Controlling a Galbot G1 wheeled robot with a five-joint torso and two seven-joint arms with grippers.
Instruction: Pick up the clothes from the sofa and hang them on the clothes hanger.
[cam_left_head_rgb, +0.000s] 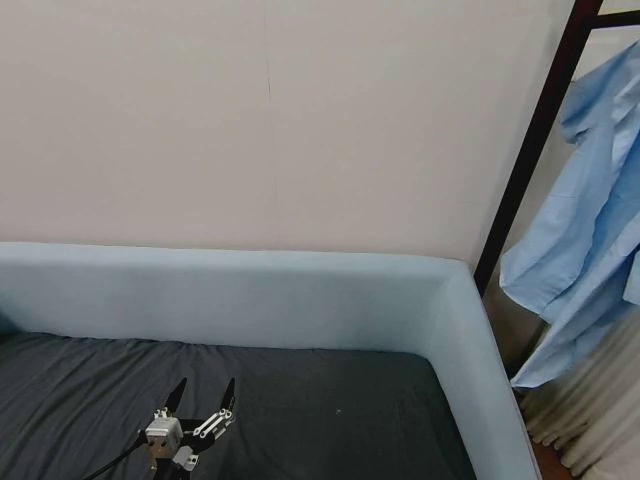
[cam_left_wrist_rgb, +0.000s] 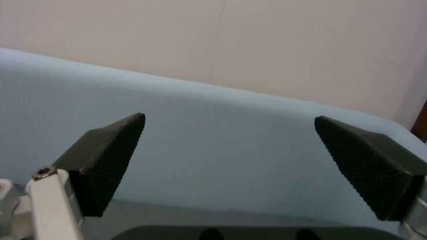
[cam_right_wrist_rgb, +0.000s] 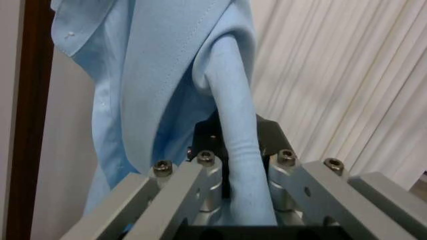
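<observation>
the right gripper is pinching a rolled fold of the light blue shirt, its jaws closed tight on the cloth; the garment is running up out of the pincer and spreading beside the dark post of the clothes hanger, with a pale curtain hanging behind; in the head view the shirt is draping down against the clothes hanger, just past the end of the sofa and well clear of its dark seat cushion; the pickup is looking done and the hanging close to done, though the top rail is lying out of sight, so whether the shirt is resting on it cannot be told; letting go is remaining; the left gripper is hovering over the cushion, jaws spread wide and empty
</observation>
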